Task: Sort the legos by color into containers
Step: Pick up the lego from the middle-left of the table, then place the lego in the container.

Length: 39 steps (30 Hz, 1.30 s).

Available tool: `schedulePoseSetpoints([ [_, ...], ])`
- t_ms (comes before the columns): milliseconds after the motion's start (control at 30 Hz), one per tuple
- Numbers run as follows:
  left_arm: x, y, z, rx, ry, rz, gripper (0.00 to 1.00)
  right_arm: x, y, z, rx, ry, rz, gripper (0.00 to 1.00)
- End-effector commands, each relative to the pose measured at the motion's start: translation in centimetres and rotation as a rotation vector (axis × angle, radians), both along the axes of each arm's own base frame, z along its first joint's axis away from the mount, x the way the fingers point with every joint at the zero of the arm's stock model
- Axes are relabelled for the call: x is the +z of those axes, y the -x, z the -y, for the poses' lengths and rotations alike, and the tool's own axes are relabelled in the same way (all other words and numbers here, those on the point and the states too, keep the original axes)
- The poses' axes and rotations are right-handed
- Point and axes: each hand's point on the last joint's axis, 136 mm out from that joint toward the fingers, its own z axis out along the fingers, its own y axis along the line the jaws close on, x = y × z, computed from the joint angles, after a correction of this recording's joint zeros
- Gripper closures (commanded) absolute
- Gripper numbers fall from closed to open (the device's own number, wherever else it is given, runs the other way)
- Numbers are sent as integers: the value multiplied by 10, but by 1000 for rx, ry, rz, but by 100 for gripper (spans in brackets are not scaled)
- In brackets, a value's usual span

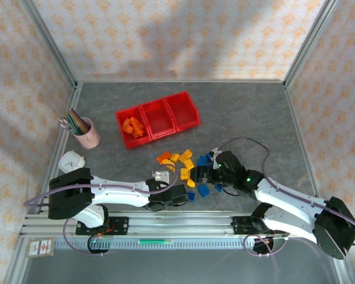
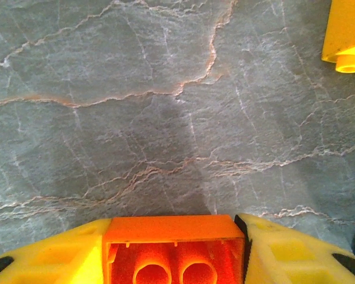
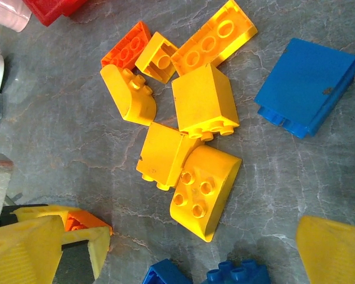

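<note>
At the lower edge of the left wrist view: left gripper point(image 2: 174, 231) clamped on an orange brick point(image 2: 165, 260), yellow fingers point(image 2: 53, 254) pressed against both its sides, hollow underside with two round tubes turned to the camera. Cannot tell whether lifted or resting on the grey marbled table point(image 2: 165, 106). Well apart, in the upper right corner, part of a yellow brick point(image 2: 346, 35) with one stud showing.

Under the right wrist: right gripper point(image 3: 177, 251) spread wide, poised above the loose legos point(image 1: 186, 167). Clustered and touching one another there: a yellow cube point(image 3: 204, 100), a curved yellow piece point(image 3: 127, 94), a sloped yellow piece point(image 3: 204, 192), a long orange-yellow brick point(image 3: 213, 38) and a second orange brick point(image 3: 127, 47). Off to one side, apart from that cluster, a blue brick point(image 3: 305, 86). More blue bricks point(image 3: 231, 275) at the frame's bottom edge.

From above: loose pile lying on the table in front of the three joined red bins point(image 1: 192, 112), apart from them. Several orange bricks point(image 1: 133, 126) already inside the leftmost bin. Left of the bins, a pink cup of coloured pencils point(image 1: 87, 135).
</note>
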Motion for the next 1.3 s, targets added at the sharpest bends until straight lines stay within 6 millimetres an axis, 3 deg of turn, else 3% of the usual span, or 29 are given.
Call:
schedulePoseSetpoints([
  [0, 19, -6, -12, 29, -9, 59, 52, 26, -10, -11, 2, -49, 46, 0],
  [233, 74, -41, -33, 83, 28, 189, 57, 58, -24, -28, 19, -93, 89, 0],
  [400, 135, -95, -71, 163, 2, 344, 57, 68, -41, -42, 7, -98, 100, 0],
  [567, 171, -147, -98, 214, 17, 434, 57, 74, -62, -53, -24, -83, 111, 0],
  [767, 167, -202, -144, 310, -91, 435, 57, 82, -84, -64, -44, -83, 139, 0],
  [967, 150, -262, -157, 325, -81, 434, 58, 77, -99, -70, -56, -54, 135, 0],
  [1133, 126, -299, -180, 385, -155, 375, 57, 74, -106, -66, -68, -42, 133, 0],
  [1267, 122, -321, -181, 352, -182, 386, 45, 72, -108, -62, -78, -40, 130, 0],
])
